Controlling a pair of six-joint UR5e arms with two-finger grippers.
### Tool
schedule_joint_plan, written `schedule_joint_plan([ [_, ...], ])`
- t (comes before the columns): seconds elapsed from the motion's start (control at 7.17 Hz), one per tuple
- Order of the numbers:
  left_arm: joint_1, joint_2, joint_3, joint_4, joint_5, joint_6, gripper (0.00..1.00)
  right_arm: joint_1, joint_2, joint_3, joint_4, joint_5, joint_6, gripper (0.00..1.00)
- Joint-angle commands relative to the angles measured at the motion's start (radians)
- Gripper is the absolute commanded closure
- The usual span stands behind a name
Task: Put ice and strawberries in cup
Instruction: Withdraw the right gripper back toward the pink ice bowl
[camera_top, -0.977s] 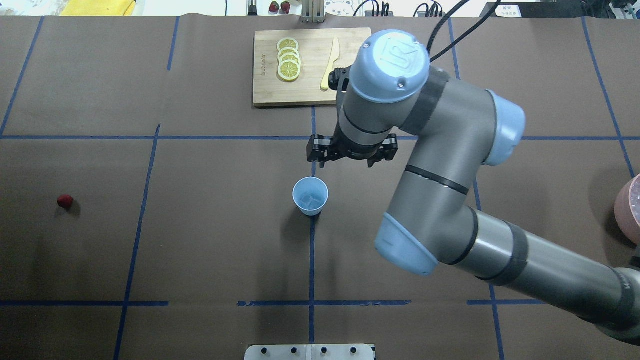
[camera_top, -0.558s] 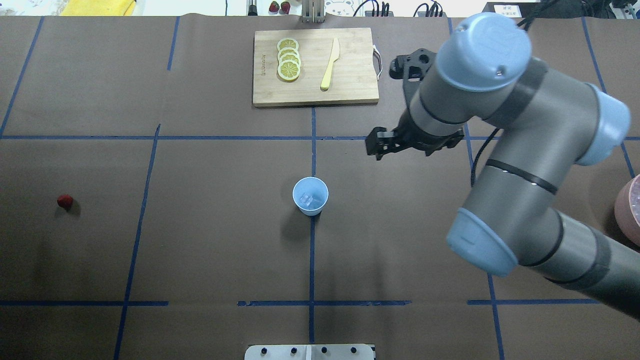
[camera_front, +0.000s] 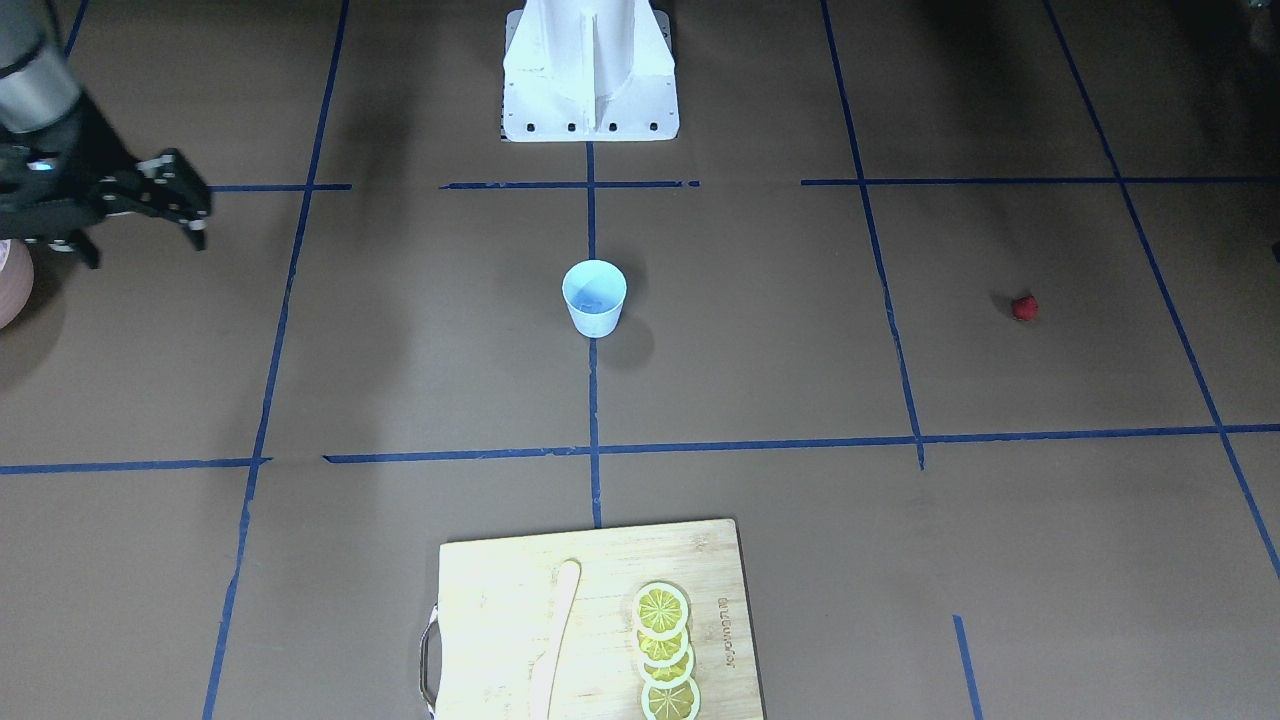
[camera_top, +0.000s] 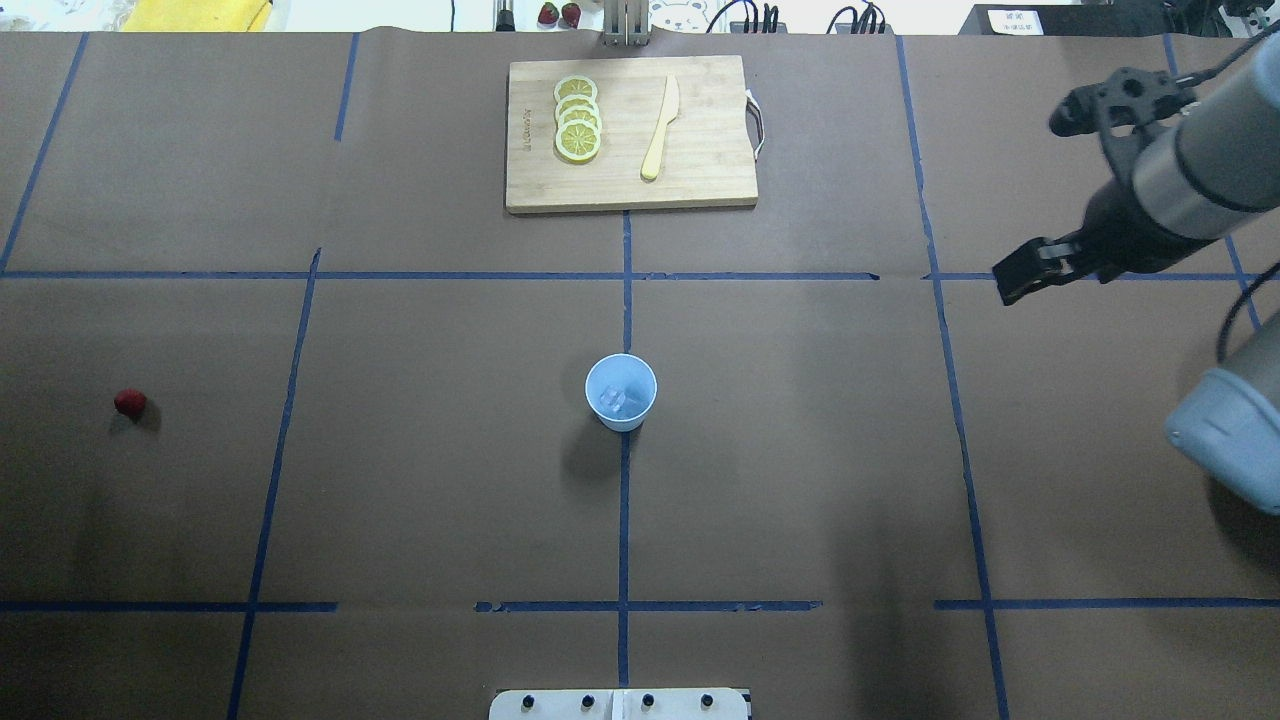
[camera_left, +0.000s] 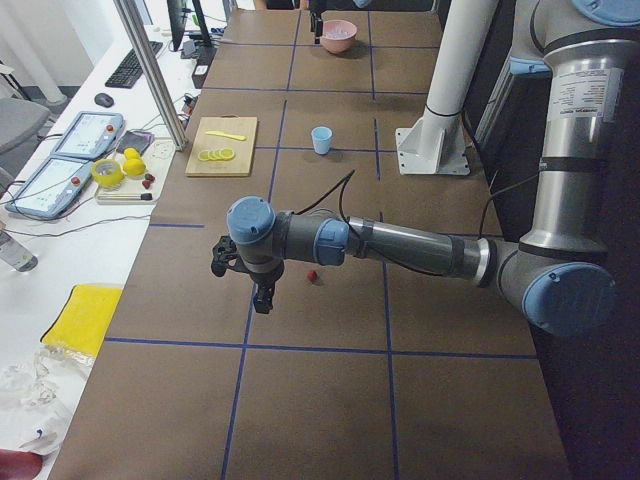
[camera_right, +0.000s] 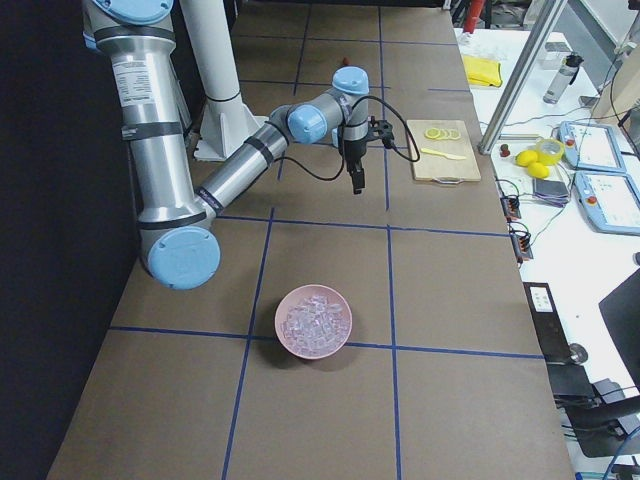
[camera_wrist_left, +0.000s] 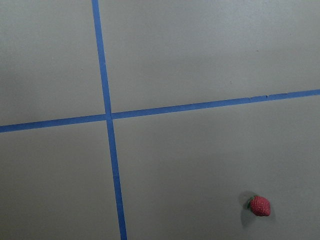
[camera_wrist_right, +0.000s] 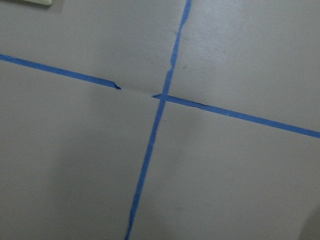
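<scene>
The pale blue cup (camera_top: 620, 392) stands upright at the table's middle with a clear ice cube (camera_top: 612, 400) in it; it also shows in the front view (camera_front: 594, 297). The small red strawberry (camera_top: 129, 402) lies alone on the far left of the table, at the lower right of the left wrist view (camera_wrist_left: 260, 205). My right gripper (camera_front: 142, 240) hangs open and empty far to the cup's right. My left gripper (camera_left: 243, 282) hovers beside the strawberry (camera_left: 313, 275); it is open.
A wooden cutting board (camera_top: 700, 170) with lemon slices (camera_top: 577, 118) and a pale knife (camera_top: 660, 130) lies at the back centre. A pink bowl (camera_right: 313, 320) of ice cubes sits at the right end of the table. Blue tape lines grid the brown table cover.
The right arm has swung away from beside the cup, out to the table's right side, gripper still open. Cup, ice and strawberry have not moved.
</scene>
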Motion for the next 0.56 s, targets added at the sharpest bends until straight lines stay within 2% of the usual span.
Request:
schedule_joint_plan([
  [0.0, 0.0, 0.003, -0.008, 0.001, 0.0, 0.0, 0.0, 0.149, -0.231, -0.02, 0.217, 0.119, -0.183, 0.0],
  [0.28, 0.0, 0.007, -0.053, 0.052, 0.0, 0.0, 0.0, 0.244, -0.325, -0.067, 0.229, 0.129, -0.402, 0.0],
  [0.42, -0.001, 0.009, -0.083, 0.083, 0.0, -0.002, 0.0, 0.284, -0.337, -0.101, 0.229, 0.138, -0.463, 0.0],
])
